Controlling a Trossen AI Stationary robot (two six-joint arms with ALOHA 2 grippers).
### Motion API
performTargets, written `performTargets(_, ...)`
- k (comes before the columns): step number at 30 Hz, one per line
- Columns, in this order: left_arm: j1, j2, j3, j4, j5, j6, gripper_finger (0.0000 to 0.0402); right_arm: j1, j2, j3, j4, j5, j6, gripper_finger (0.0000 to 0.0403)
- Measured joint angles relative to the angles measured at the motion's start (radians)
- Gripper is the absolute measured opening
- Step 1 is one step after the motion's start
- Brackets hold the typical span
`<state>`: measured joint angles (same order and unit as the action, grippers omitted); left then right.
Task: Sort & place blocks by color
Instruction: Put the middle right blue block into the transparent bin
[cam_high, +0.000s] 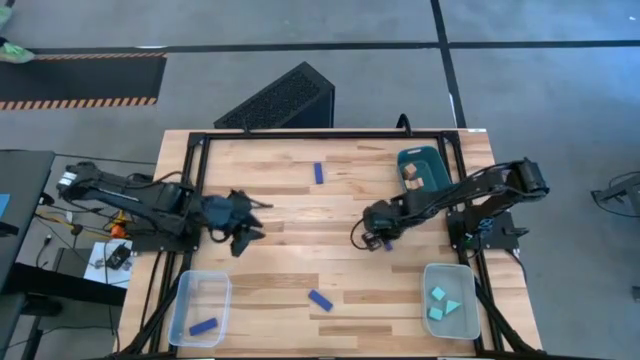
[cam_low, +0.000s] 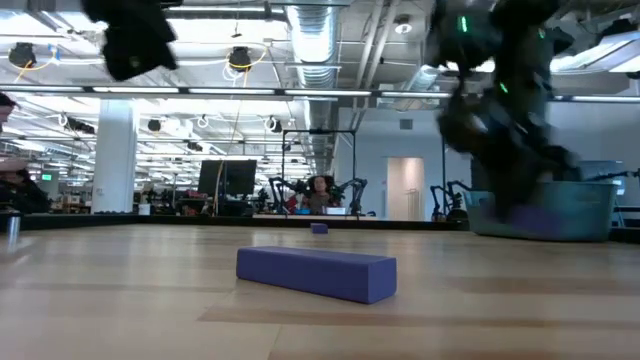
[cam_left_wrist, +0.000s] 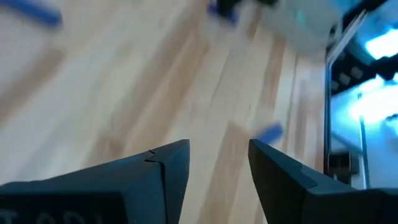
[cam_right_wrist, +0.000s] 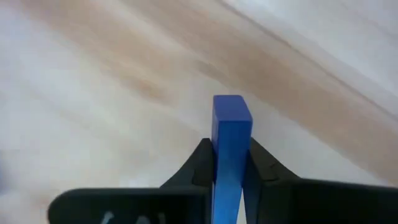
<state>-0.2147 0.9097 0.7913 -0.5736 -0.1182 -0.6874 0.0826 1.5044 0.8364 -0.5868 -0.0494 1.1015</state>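
the right gripper (cam_right_wrist: 231, 163) is clenched on a dark blue bar (cam_right_wrist: 231, 134) at mid-table, so next it probably gets carried over for a handover, while the left gripper (cam_left_wrist: 217, 165) waits released and empty.

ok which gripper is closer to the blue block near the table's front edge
Right, narrowly, I think. The left gripper sits up-left of that blue block; the right gripper, shut on another blue bar, sits up-right.

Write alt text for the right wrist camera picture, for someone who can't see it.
The right gripper is closed on a dark blue block, which stands on edge between its two dark fingers. Behind it is the pale wooden table, and nothing else is in view.
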Motion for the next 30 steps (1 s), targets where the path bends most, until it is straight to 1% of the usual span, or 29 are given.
performTargets(5,0.100,0.060,-0.001,0.282,0.011,0.121,0.0143,0.009,-0.106,0.004,0.373,0.074,-0.119,0.0044)
performTargets(6,0.117,0.078,0.000,0.355,0.025,0.136,0.0142,0.015,-0.121,0.005,0.443,0.099,-0.143,0.0045)
performTargets(8,0.150,0.116,0.000,0.451,0.055,0.161,0.0142,0.023,-0.150,0.003,0.531,0.161,-0.177,0.0046)
performTargets(9,0.164,0.139,0.000,0.515,0.074,0.186,0.0142,0.023,-0.154,0.005,0.611,0.188,-0.189,0.0046)
performTargets(11,0.174,0.183,-0.001,0.607,0.098,0.249,0.0142,0.011,-0.176,0.003,0.671,0.225,-0.207,0.0046)
performTargets(12,0.176,0.208,0.001,0.672,0.107,0.280,0.0142,0.001,-0.177,0.002,0.724,0.240,-0.217,0.0045)
performTargets(13,0.176,0.225,0.002,0.698,0.108,0.299,0.0144,-0.010,-0.173,0.005,0.794,0.247,-0.221,0.0045)
performTargets(14,0.176,0.241,-0.001,0.716,0.108,0.310,0.0147,-0.020,-0.173,0.004,0.829,0.263,-0.221,0.0045)
performTargets(16,0.176,0.286,0.002,0.811,0.109,0.320,0.0157,-0.036,-0.173,0.004,0.907,0.290,-0.230,0.0045)
performTargets(18,0.178,0.308,-0.001,0.844,0.098,0.321,0.0172,-0.045,-0.174,0.004,0.981,0.297,-0.256,0.0045)
performTargets(20,0.178,0.341,0.001,0.914,0.076,0.313,0.0190,-0.047,-0.174,0.005,1.013,0.298,-0.275,0.0045)
performTargets(22,0.183,0.359,0.000,0.930,0.040,0.284,0.0207,-0.053,-0.174,0.004,1.031,0.294,-0.291,0.0045)
performTargets(24,0.194,0.386,0.001,0.992,0.021,0.248,0.0221,-0.054,-0.174,0.004,1.042,0.287,-0.305,0.0046)
performTargets(27,0.212,0.404,0.000,1.021,0.032,0.210,0.0229,-0.053,-0.174,0.004,1.042,0.271,-0.326,0.0046)
performTargets(30,0.228,0.418,-0.001,1.033,0.064,0.172,0.0225,-0.053,-0.174,0.004,1.057,0.248,-0.355,0.0046)
